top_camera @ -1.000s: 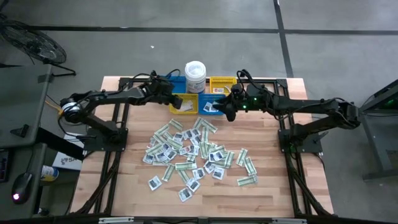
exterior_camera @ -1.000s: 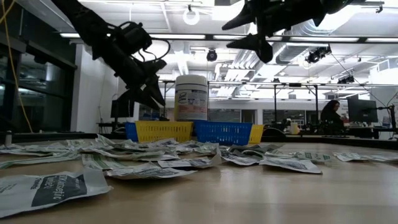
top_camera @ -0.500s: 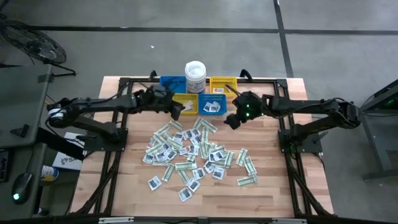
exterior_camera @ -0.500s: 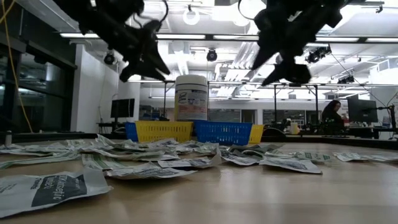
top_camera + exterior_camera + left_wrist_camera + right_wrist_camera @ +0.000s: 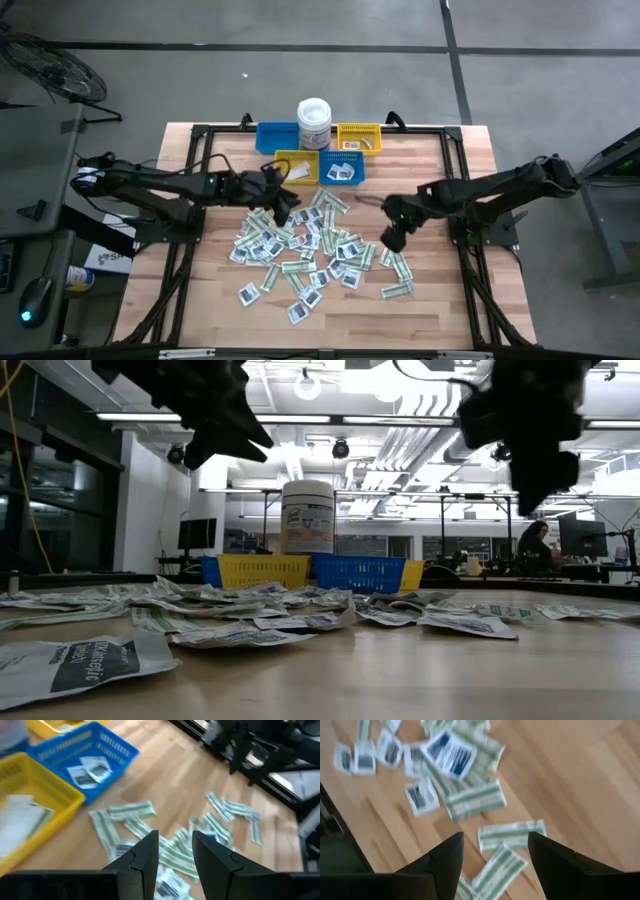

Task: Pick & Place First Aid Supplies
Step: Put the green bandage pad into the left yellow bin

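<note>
Wooden tabletop (image 5: 440, 300) carries a loose heap of paper packets (image 5: 310, 245) across its middle, white squares mixed with green-and-white strips. 4 small bins sit at the far edge: a blue bin (image 5: 344, 171) holding 2 white packets, a yellow bin (image 5: 297, 167) holding a pale one, and another blue and yellow bin behind them, flanking a white tub (image 5: 314, 123). The left gripper (image 5: 281, 197) hangs over the heap's far left edge, fingers narrowly parted, nothing between them. The right gripper (image 5: 392, 237) hangs over the heap's right edge, fingers wide apart and empty. From table height both grippers are cut off by the picture's top, and the far packets blur together.
</note>
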`<state>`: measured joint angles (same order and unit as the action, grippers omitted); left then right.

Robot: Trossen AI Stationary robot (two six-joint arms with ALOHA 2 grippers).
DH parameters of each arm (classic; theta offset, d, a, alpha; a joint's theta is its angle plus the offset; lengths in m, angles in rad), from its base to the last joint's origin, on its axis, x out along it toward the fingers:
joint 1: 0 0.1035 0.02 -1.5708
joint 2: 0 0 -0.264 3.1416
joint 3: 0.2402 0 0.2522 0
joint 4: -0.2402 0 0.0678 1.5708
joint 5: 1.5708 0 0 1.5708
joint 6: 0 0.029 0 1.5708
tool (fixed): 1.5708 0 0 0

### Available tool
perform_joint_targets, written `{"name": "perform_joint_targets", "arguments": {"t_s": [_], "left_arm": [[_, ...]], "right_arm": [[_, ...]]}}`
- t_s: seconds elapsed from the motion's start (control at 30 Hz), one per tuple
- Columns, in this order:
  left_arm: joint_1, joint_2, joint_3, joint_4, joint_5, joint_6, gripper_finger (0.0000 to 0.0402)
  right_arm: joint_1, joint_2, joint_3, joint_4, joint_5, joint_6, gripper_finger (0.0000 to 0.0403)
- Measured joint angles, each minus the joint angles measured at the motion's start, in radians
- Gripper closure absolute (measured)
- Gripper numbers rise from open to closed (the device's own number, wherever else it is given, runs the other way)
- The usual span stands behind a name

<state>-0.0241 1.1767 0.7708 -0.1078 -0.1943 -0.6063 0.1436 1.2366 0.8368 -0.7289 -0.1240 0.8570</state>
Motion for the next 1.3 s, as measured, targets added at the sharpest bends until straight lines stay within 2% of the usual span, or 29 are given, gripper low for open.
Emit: {"name": "perform_joint_targets", "arguments": {"t_s": [0.2,0.47,0.57,0.8,1.13,1.3], "left_arm": [[-0.072,0.000,0.000,0.000,0.026,0.000,0.0282],[-0.142,0.000,0.000,0.000,0.026,0.007,0.0282],[-0.143,0.000,0.000,0.000,0.030,0.007,0.0282],[-0.142,0.000,0.000,-0.008,0.049,0.007,0.0282],[-0.141,0.000,0.000,-0.031,0.049,0.007,0.0282],[-0.141,0.000,0.000,-0.031,0.049,0.007,0.0282]], "right_arm": [[0.142,0.000,0.000,-0.010,0.013,0.093,0.0187],[0.244,0.009,0.000,-0.109,0.056,0.573,0.0187],[0.257,0.038,0.000,-0.110,0.038,0.670,0.0187],[0.280,0.177,0.000,-0.092,-0.072,0.766,0.0187],[0.296,0.333,0.000,0.089,-0.090,0.811,0.0187],[0.296,0.407,0.000,0.077,-0.115,0.812,0.0187]]}}
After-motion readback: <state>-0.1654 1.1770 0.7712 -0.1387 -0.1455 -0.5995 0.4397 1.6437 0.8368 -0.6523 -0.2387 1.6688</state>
